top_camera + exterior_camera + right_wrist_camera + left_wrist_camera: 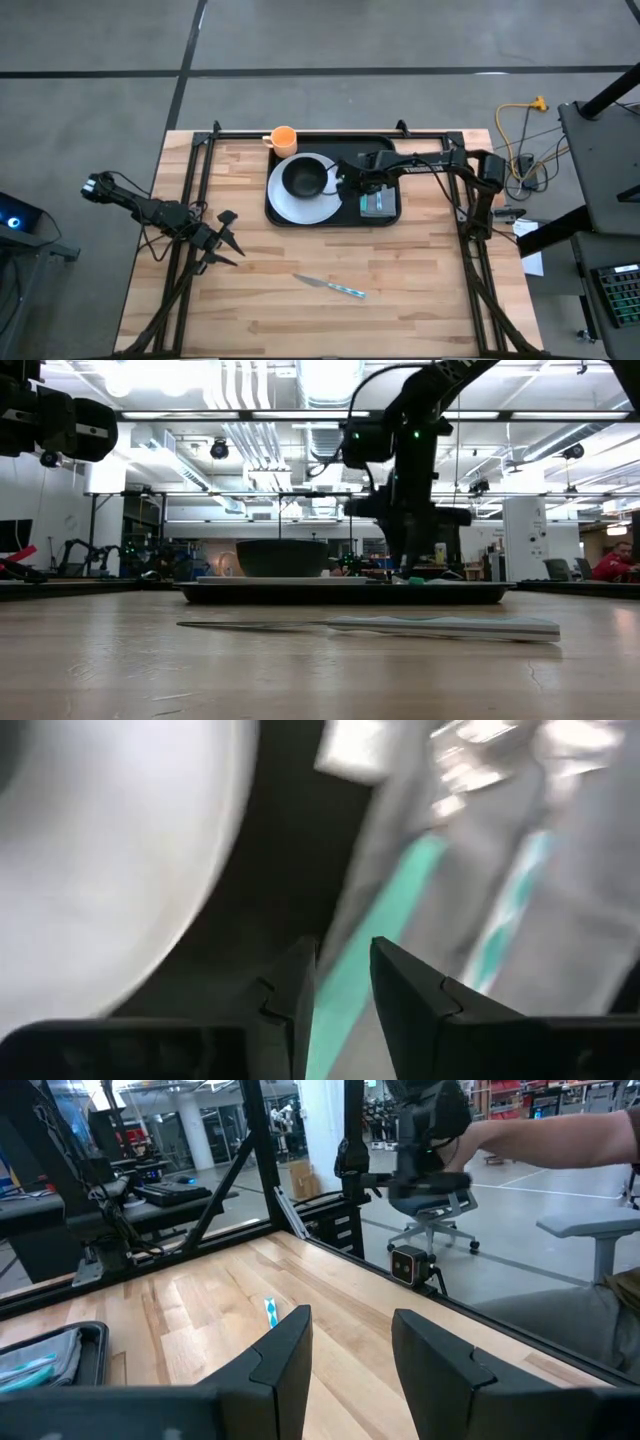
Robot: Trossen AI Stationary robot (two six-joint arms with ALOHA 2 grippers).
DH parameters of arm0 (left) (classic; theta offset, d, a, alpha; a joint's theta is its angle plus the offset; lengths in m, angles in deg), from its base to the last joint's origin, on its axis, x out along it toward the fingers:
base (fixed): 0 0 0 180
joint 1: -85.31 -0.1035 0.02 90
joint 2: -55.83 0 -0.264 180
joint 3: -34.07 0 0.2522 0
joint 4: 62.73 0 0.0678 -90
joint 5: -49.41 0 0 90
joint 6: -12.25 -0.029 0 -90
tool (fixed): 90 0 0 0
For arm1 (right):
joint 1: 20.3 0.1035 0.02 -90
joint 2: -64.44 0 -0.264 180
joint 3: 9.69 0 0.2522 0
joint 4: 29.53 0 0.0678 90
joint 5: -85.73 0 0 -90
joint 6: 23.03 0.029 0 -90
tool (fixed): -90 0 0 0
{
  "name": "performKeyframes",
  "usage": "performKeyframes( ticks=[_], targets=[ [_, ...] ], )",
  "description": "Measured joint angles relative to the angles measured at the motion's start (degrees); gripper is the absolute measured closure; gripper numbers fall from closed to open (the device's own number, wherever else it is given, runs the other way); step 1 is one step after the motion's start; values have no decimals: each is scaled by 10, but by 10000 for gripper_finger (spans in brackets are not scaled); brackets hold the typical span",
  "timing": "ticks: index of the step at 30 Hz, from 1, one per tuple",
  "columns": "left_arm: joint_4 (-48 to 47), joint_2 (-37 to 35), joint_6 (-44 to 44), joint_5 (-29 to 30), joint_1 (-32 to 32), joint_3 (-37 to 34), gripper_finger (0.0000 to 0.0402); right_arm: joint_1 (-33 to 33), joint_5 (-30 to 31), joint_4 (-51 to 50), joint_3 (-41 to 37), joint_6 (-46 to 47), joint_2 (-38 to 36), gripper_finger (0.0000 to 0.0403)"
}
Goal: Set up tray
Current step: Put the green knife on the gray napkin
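Observation:
The black tray [390, 147] lies at the table's far middle. On it are a white plate [300, 207] with a dark bowl [303, 178] and, at its right end, a grey napkin [379, 205] with teal-handled cutlery [520, 895]. An orange cup [284, 138] stands at the tray's far left corner. A teal-handled knife [330, 287] lies flat on the wood near the table's middle. My right gripper [352, 187] is down over the tray between plate and napkin, part open over a teal handle. My left gripper [226, 243] waits open above the table's left side. My right gripper [343, 970] comes from above, pointing down, and has one utensil's teal handle [385, 910] below its two parted fingers. The handle runs out over the grey napkin [400, 830]. It is resting on the napkin.
Bare wood stretches across the table's near half around the knife [400, 626]. Black frame rails [195, 190] run along the left and right edges. Beyond the table stand an office chair [430, 1190] and a person's arm [560, 1130]; another person [615, 565] sits far off.

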Motion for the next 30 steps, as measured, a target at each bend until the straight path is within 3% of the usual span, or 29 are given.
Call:
performKeyframes(
  ticks=[7,19,23,30],
  targets=[
    [0,0,0,0,0,0,279,73,-88,1,18,-84,0,322],
    [0,0,0,0,0,0,279,251,-92,38,33,-106,-1,330],
    [0,0,0,0,0,0,279,286,-92,92,35,-109,10,330],
    [0,0,0,0,0,0,279,328,-110,102,69,-135,85,330]
  ],
)
